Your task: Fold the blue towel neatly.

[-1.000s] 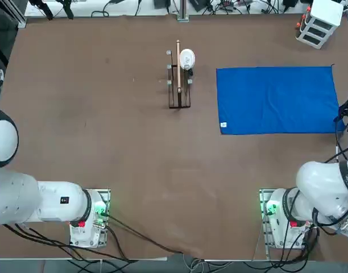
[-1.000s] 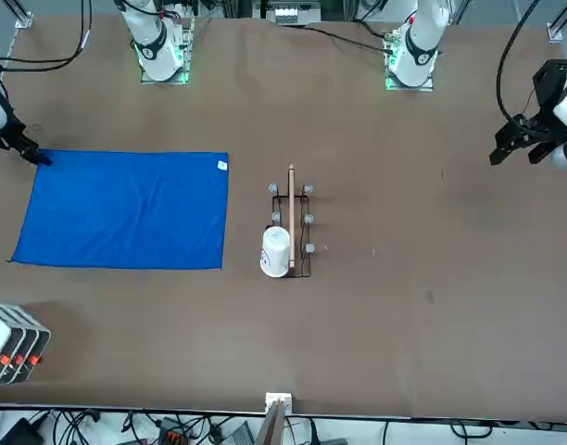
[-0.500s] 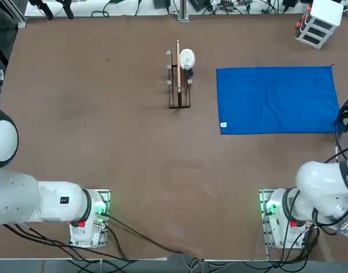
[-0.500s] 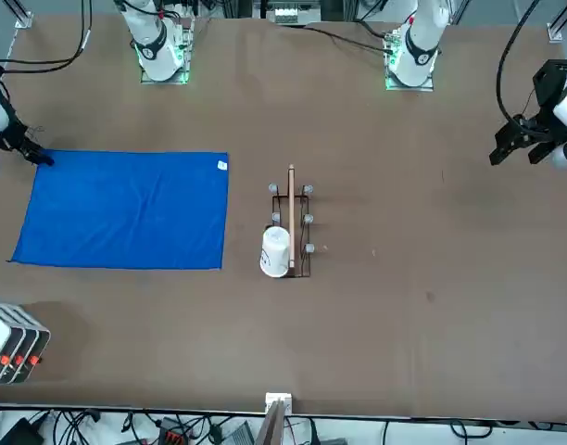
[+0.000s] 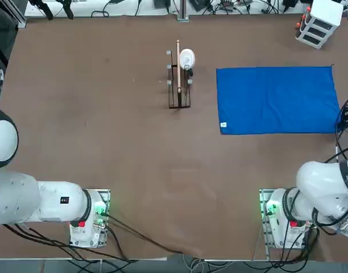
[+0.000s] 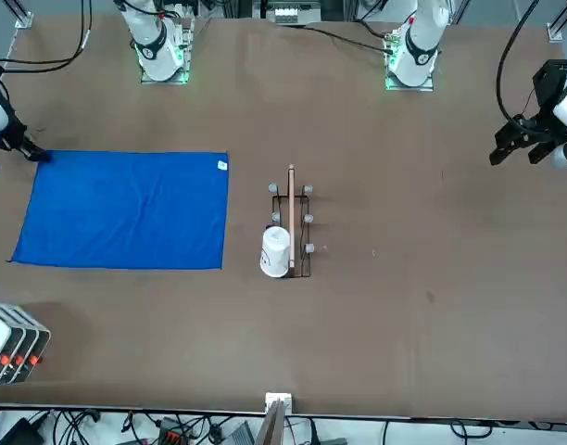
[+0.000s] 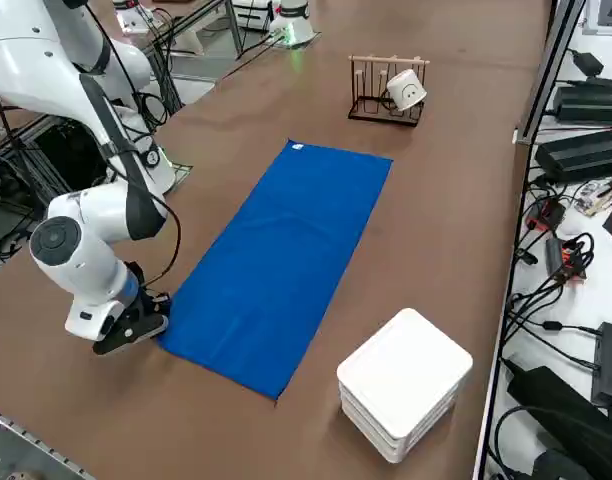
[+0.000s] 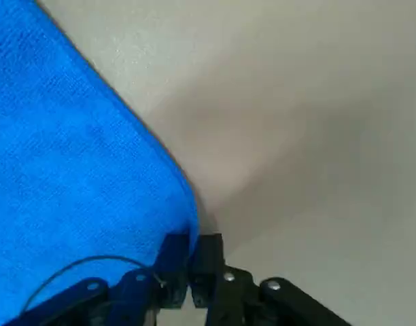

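1 blue towel (image 5: 276,100) corner pinched in right claw (image 8: 191,246), flat

blue towel (image 5: 276,100) flat, tool (image 5: 342,118) at corner

The blue towel (image 5: 276,100) is showing a plain, bright royal blue with no pattern, and a small white tag (image 5: 223,125) is showing at its corner nearest the wooden rack (image 5: 178,85). The surface (image 5: 106,114) is showing a flat, even brown. The rack is showing dark brown bars with a pale wooden rod, and a white cup (image 5: 187,58) is hanging on it. A white box (image 7: 404,384) with orange-red marks on its side is sitting at the far right corner of the surface. The right gripper (image 8: 192,261) is showing black, on a white arm.
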Tool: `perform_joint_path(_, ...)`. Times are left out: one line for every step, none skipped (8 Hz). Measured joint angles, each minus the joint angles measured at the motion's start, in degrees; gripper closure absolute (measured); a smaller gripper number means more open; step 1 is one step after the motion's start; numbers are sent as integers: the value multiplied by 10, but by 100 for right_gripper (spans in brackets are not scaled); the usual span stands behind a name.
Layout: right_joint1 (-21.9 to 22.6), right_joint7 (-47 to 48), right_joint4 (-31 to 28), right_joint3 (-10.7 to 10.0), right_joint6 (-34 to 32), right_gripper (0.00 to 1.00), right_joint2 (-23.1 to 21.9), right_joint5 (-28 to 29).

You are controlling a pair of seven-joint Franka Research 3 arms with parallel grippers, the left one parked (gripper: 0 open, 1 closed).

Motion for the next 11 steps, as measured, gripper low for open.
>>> perform_joint_path(-2,-12,4,0,0,98,0,0)
perform_joint_path(-2,-29,11,1,-2,98,-2,0)
perform_joint_path(-1,-49,22,4,-15,98,-5,0)
perform_joint_path(-1,-70,35,11,-50,98,-13,0)
perform_joint_path(2,-85,48,26,-94,98,-26,0)
perform_joint_path(9,-90,56,47,-129,98,-42,0)
perform_joint_path(23,-92,59,69,-155,98,-59,0)
perform_joint_path(43,-93,59,86,-172,98,-74,0)
perform_joint_path(69,-94,59,99,-184,98,-85,0)
perform_joint_path(102,-94,59,105,-198,98,-94,0)
perform_joint_path(138,-94,59,108,-216,98,-100,0)
